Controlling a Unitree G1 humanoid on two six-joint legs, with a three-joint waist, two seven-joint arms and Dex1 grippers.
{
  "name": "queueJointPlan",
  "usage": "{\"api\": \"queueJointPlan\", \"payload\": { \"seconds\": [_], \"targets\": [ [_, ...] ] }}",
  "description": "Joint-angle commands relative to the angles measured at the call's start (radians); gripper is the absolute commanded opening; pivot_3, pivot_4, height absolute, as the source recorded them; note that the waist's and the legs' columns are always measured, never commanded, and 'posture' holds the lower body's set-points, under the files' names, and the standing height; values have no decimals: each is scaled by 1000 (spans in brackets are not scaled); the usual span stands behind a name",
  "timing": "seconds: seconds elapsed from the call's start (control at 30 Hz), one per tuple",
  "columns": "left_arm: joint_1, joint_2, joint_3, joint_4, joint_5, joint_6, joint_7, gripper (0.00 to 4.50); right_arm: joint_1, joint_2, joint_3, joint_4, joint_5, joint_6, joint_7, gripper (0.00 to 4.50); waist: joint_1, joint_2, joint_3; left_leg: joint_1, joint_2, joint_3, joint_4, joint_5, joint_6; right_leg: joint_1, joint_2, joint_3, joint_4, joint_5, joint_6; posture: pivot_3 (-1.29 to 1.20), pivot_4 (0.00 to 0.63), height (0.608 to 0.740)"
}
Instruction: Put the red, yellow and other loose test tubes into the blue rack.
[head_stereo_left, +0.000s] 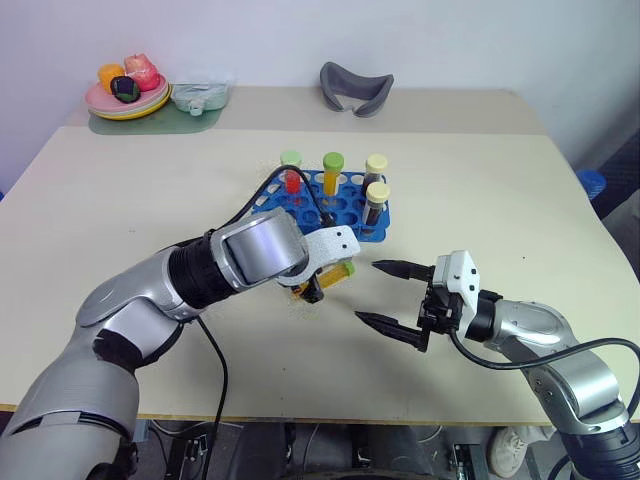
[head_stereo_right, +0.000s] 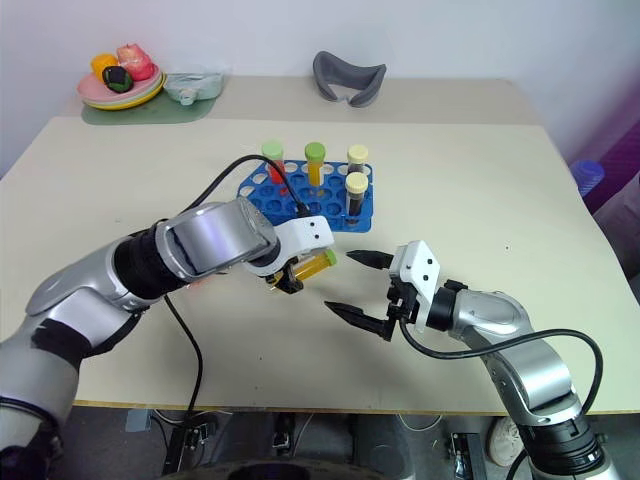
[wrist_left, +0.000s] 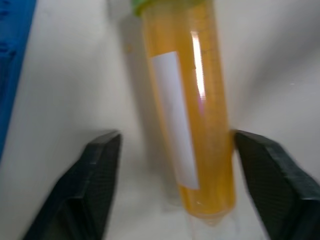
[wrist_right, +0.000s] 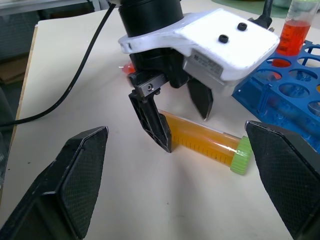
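Observation:
A yellow test tube (wrist_left: 190, 115) with a green cap lies flat on the table just in front of the blue rack (head_stereo_left: 345, 210). My left gripper (wrist_right: 186, 131) points down over it, open, with one black finger (wrist_left: 90, 185) on each side of the tube and a gap beside it. In the rack stand a red tube (head_stereo_left: 291, 172), a yellow tube (head_stereo_left: 332, 172) and two dark tubes (head_stereo_left: 376, 185) with pale caps. My right gripper (head_stereo_left: 367, 291) hovers wide open and empty to the right of the lying tube. A small red bit (wrist_right: 128, 67) shows behind the left gripper.
A plate of toy fruit (head_stereo_left: 125, 100) on a green mat and a clear container (head_stereo_left: 200, 95) sit at the back left corner. A grey curved object (head_stereo_left: 355, 88) lies at the back centre. A black cable (head_stereo_left: 300, 185) arcs over the left wrist near the rack.

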Motion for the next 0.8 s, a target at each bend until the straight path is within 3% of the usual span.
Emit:
{"api": "queueJointPlan", "payload": {
  "seconds": [0.03, 0.1, 0.27, 0.67, 0.7, 0.8],
  "targets": [
    [3, 20, -3, 8, 24, 9, 14, 3724, 2, 7, -6, -40, 9, -12, -1, 4500, 0, 0, 0, 0, 0, 0, 0, 0, 0, 0, 0, 0, 0, 0, 0, 0, 150, 735],
    [2, 24, -4, 6, 30, 0, 17, 3724, 2, 7, -6, -41, 10, -10, -1, 4500, 0, 0, 0, 0, 0, 0, 0, 0, 0, 0, 0, 0, 0, 0, 0, 0, 150, 735],
    [-3, 32, -11, 8, 46, -17, 28, 1463, -3, 8, -3, -39, 10, -8, -1, 4500, 0, 0, 0, 0, 0, 0, 0, 0, 0, 0, 0, 0, 1, 0, 0, 0, 150, 735],
    [44, 68, 79, -38, 30, 16, 37, 1463, -10, -3, -11, -36, 17, 1, 8, 4500, -3, 0, 0, 0, 0, 0, 0, 0, 0, 0, 0, 0, 1, 0, 0, 0, 150, 735],
    [51, 70, 87, -36, 36, 16, 44, 1075, -9, -4, -10, -36, 16, 1, 10, 4500, -3, 0, 0, 0, 0, 0, 0, 0, 0, -1, 0, 0, 1, 0, 0, 0, 150, 735],
    [55, 79, 97, -38, 44, 10, 54, 891, -11, -3, -8, -37, 16, 4, 12, 4500, 0, 0, 0, 0, 0, 0, 0, 0, 0, -1, 0, 0, 2, 0, 0, 0, 150, 735]
  ]
}}
